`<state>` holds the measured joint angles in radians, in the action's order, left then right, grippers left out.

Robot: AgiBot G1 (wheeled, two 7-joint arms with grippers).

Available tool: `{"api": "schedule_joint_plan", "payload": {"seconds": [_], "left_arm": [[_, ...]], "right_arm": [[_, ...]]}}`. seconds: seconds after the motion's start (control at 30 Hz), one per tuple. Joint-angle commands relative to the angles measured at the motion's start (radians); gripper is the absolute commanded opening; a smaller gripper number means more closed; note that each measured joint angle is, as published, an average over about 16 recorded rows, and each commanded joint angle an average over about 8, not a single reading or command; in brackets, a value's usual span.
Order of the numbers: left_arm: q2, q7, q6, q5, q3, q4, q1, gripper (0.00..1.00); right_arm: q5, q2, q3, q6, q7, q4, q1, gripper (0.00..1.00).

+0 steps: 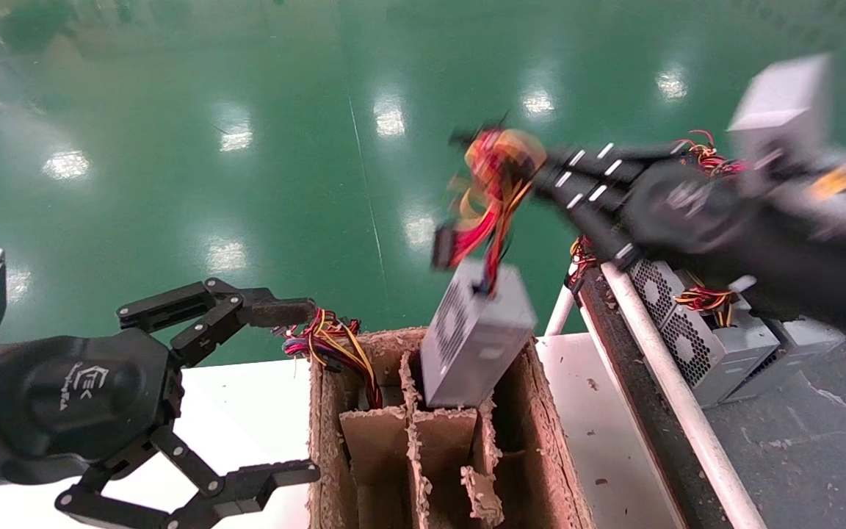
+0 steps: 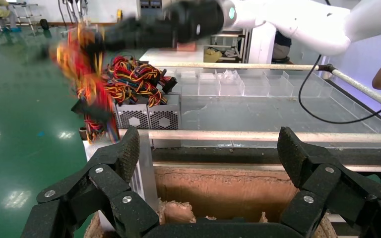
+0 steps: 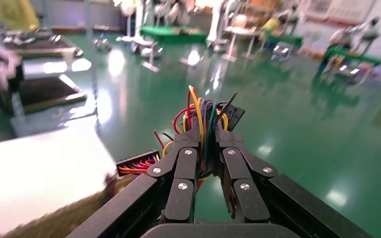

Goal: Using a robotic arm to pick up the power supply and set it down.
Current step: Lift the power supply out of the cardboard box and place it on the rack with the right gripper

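The right end effector point(image 1: 540, 176) is clamped on the wire bundle point(image 1: 493, 176) of the power supply point(image 1: 476, 339), and in the right wrist view its fingers point(image 3: 186, 166) press together with red, yellow and dark wires between them. The power supply hangs below this bundle by its wires. It is a small grey metal box with a perforated vent grille on one side, and it is tilted. Its lower end is inside the top of a rear compartment of the brown divided cardboard box point(image 1: 540, 433), touching or just above the divider there; I cannot tell which. A black connector point(image 1: 443, 246) dangles from the bundle beside the box.

In the next compartment on the left, another bundle of coloured wires point(image 1: 331, 342) sticks out over the rim.

The left end effector point(image 1: 276, 389) is over the white bench point(image 1: 247, 411), just beside the cardboard box, with its fingers wide apart and holding nothing.

On the right, behind a white rail point(image 1: 680, 397), several similar grey power supplies point(image 1: 717, 345) lie together with their wires.
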<state>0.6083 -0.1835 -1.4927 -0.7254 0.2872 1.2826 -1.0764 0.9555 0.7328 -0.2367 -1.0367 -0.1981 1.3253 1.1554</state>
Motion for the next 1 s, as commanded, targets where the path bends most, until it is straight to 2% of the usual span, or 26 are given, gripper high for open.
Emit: {"api": "schedule_joint_plan", "payload": {"seconds": [0.03, 0.2, 0.37, 0.7, 1.0], "left_arm": [[0.0, 0.0, 0.0, 0.0, 0.0, 0.0, 0.0, 1.0], [0.0, 0.0, 0.0, 0.0, 0.0, 0.0, 0.0, 1.0], [0.0, 0.0, 0.0, 0.001, 0.001, 0.0, 0.0, 1.0], [-0.001, 0.001, 0.001, 0.001, 0.001, 0.0, 0.0, 1.0], [-0.001, 0.001, 0.001, 0.001, 0.002, 0.0, 0.0, 1.0]], "right_arm": [[-0.038, -0.023, 0.03, -0.012, -0.002, -0.002, 0.009, 0.0], [-0.07, -0.068, 0.091, 0.002, 0.005, -0.033, 0.086, 0.0], [-0.045, -0.115, 0.125, 0.029, 0.029, -0.087, 0.188, 0.0], [0.1, -0.262, 0.128, 0.063, 0.063, -0.184, 0.356, 0.0], [0.247, -0.437, 0.084, 0.017, 0.011, -0.247, 0.43, 0.0]]}}
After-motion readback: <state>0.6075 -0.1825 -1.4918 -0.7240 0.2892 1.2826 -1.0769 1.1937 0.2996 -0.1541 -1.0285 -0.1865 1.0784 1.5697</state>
